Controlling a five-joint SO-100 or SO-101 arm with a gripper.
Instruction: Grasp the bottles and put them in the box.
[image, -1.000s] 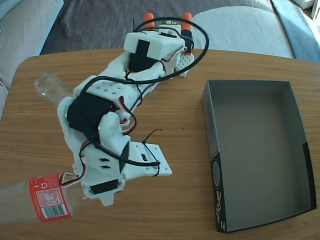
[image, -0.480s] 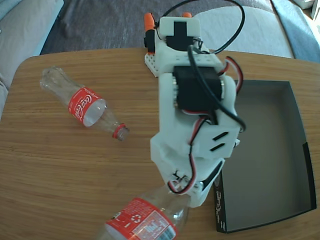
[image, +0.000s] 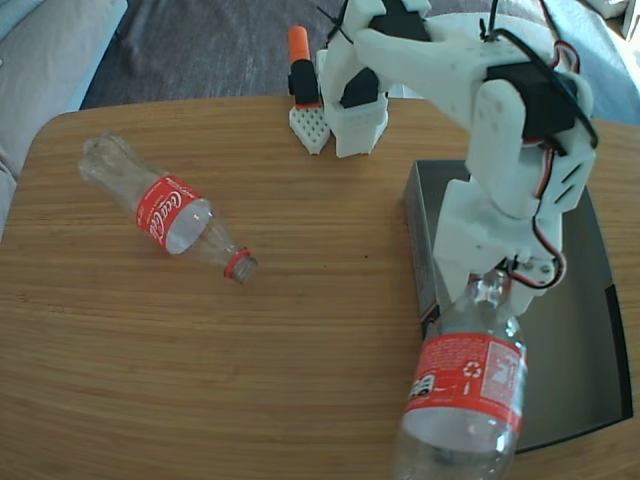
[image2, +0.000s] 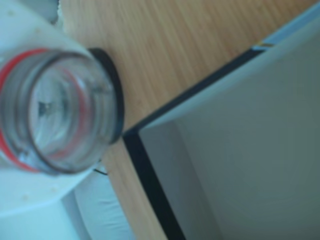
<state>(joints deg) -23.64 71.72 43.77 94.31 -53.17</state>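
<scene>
One clear bottle (image: 168, 212) with a red label lies on its side on the left of the wooden table (image: 300, 330), capless mouth toward the middle. My gripper (image: 492, 284) is shut on the neck of a second bottle (image: 465, 385), which hangs tilted over the near left wall of the box (image: 592, 330). The box is a shallow grey tray with black sides and nothing shows inside it. In the wrist view the held bottle's open mouth (image2: 55, 115) fills the left, with a corner of the box (image2: 235, 150) just to its right.
The arm's base and an orange-handled clamp (image: 300, 55) stand at the table's far edge, to the left of the box. Grey cushions (image: 60, 50) lie beyond the table. Bare wood stretches between the lying bottle and the box.
The arm has swung right from the table's front left, carrying the bottle over to the box's left wall. The lying bottle, hidden by the arm at first, stayed put.
</scene>
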